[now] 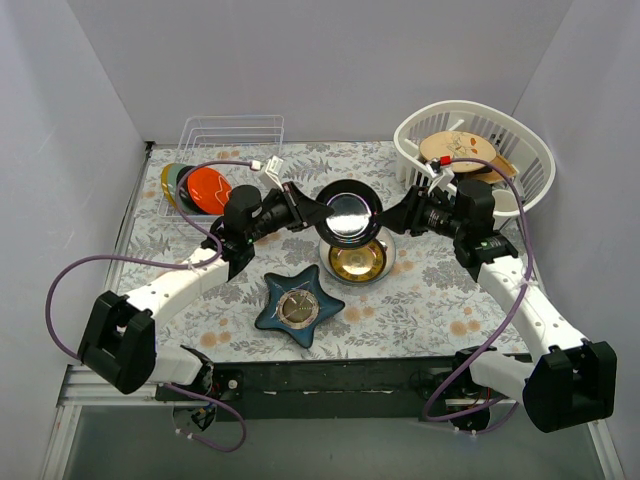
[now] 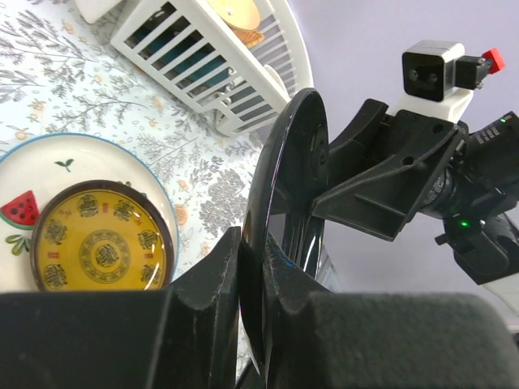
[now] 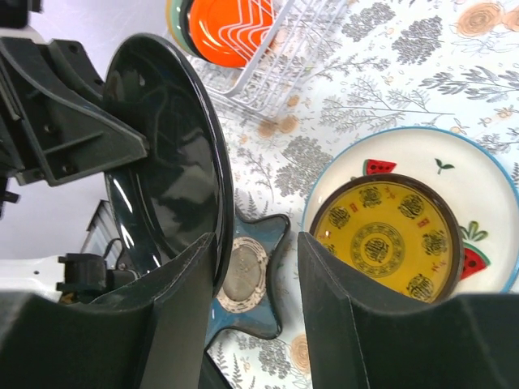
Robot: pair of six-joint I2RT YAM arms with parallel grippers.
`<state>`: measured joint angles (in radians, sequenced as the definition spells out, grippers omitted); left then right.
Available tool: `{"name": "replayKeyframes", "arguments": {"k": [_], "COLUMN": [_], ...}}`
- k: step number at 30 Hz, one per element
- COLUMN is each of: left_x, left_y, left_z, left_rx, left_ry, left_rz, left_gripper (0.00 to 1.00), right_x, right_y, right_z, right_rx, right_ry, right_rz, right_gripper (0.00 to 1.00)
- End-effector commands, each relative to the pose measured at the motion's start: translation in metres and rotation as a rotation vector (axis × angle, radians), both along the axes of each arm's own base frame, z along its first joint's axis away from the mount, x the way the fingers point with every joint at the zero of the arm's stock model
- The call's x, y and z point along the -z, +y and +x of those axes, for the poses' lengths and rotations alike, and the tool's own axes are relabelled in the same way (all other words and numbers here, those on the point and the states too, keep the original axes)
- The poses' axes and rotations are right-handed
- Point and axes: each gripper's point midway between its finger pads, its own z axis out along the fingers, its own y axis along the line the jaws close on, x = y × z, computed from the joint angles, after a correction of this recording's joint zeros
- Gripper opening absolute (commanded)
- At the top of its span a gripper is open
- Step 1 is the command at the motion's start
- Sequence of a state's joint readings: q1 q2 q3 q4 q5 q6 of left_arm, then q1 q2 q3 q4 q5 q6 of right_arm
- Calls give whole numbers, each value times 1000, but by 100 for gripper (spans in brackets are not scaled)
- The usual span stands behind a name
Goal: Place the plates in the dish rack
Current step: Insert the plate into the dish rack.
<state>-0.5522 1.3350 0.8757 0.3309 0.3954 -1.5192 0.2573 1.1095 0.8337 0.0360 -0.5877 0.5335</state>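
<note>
A glossy black plate (image 1: 348, 212) is held roughly flat above the table's middle. My left gripper (image 1: 318, 212) is shut on its rim (image 2: 284, 203), fingers (image 2: 212, 284) pinching it. My right gripper (image 1: 385, 222) is open; the plate's opposite rim (image 3: 162, 162) lies beside its left finger (image 3: 174, 292). Under them a yellow brown-patterned plate (image 1: 358, 260) lies on a white plate with red wedges (image 3: 486, 178). The wire dish rack (image 1: 230, 135) at the back left holds an orange-red plate (image 1: 208, 190), with teal and yellow ones behind it.
A dark blue star-shaped dish (image 1: 298, 307) lies near the front middle. A white slotted basket (image 1: 530, 160) with a tan plate stands at the back right. Grey walls enclose the floral-patterned table on three sides.
</note>
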Motion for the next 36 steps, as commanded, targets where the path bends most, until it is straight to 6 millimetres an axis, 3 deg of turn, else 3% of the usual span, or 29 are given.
{"name": "replayKeyframes", "arguments": {"k": [1,9,13,18,24,29,36], "left_x": [-24,-36,-38,-33,-33,-29,-27], "left_y": [-5,-15,-20,-23,-26,-28,-26], "left_z": [-14,-15,-16,-18,-19,-16,-13], "left_rx": [71,114,130,133,137,136,111], "left_ry": [-40,-81,-83,-72,-71,-61,-59], "left_rz": [-109,-129,-142,-153,-162,-144,-134], "left_gripper": [0,0,0,0,0,0,3], "right_x": [-11,-13,-16,-14,-15,-14,-18], "right_y": [5,13,15,18,20,20,23], "right_z": [-4,-10,-12,-15,-17,-18,-18], "right_rx": [-29,-85,-98,-126,-144,-145,-175], "right_ry": [-30,-17,-17,-8,-3,-7,-8], "right_rz": [61,122,145,156,173,179,191], "right_gripper": [53,52,40,39,27,4,1]}}
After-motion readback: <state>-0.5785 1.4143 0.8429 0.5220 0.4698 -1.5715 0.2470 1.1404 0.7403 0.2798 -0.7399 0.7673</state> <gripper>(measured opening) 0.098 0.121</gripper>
